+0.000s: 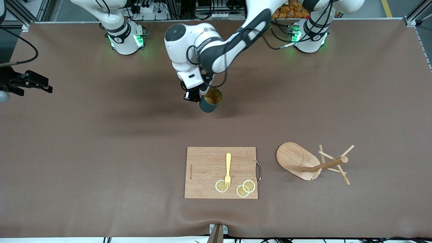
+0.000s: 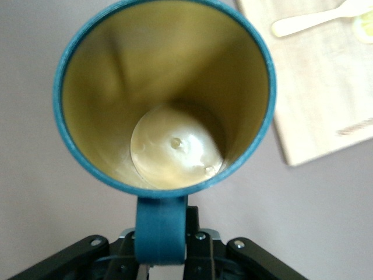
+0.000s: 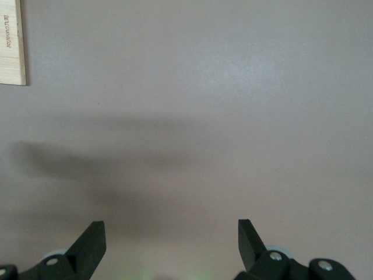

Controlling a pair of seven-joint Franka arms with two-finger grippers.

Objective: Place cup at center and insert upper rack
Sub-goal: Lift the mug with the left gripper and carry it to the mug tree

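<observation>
- Left gripper (image 1: pixel 201 97): jaws clamped on the handle of the cup (image 1: pixel 210 100), held upright over bare tabletop (image 1: pixel 101 135).
- Right gripper (image 3: pixel 172 239): jaws apart, empty, waiting.
- Upper rack (image 1: pixel 312 163): toppled beside the cutting board (image 1: pixel 206 168).

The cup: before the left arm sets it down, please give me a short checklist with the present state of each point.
1. Left gripper shut on the handle of the cup: ok.
2. Cup upright, mouth up, nothing inside: ok.
3. Bare table under the cup: ok.
4. Cup apart from the cutting board: ok.
5. Right gripper open, holding nothing, waiting over bare table: ok.
6. Upper rack standing ready: not ok, it lies on its side beside the cutting board.
</observation>
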